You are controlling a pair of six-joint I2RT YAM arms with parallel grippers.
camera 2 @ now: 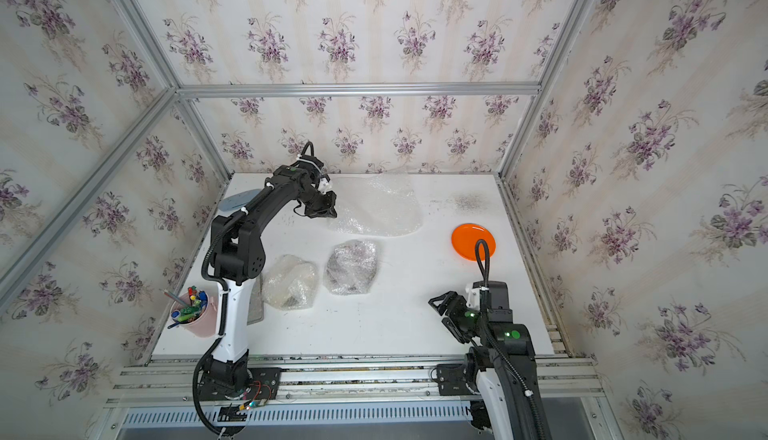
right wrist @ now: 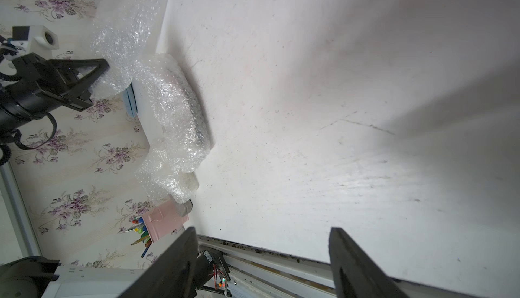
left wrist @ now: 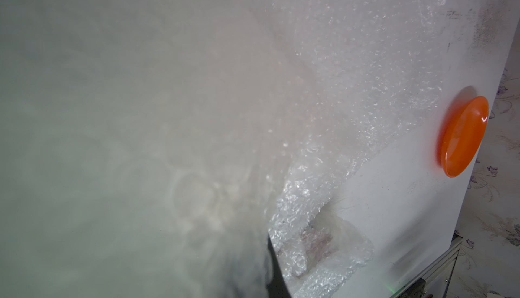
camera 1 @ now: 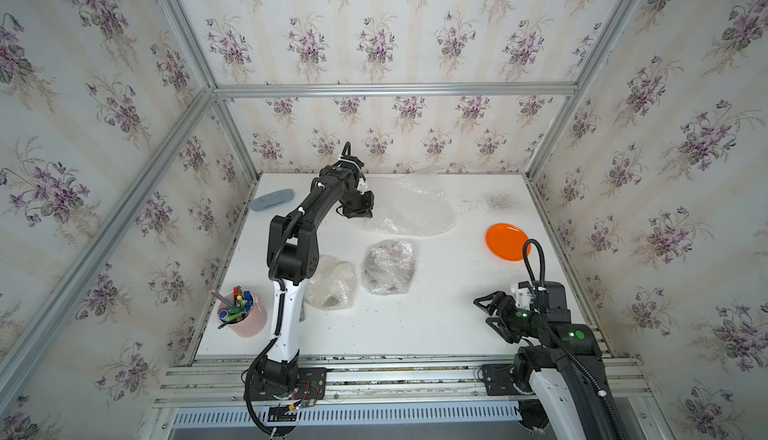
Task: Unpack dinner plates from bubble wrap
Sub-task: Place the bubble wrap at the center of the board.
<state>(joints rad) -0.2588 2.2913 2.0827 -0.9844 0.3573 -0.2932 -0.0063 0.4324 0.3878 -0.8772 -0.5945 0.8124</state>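
Mid-frame, my left gripper [camera 1: 369, 208] pinches the loose bubble wrap [camera 1: 411, 205]. Lower right, my right gripper [camera 1: 483, 311] hangs open, empty.

Orange plate [camera 1: 506, 241] lies bare, 2 bundles [camera 1: 388, 267] wrapped, 1 sheet [camera 1: 409, 209] empty

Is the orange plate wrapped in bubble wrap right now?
No, the orange plate lies bare on the white table, apart from the loose bubble wrap sheet.

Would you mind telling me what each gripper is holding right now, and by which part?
The left gripper pinches the loose bubble wrap sheet at its edge; the right gripper is open and empty.
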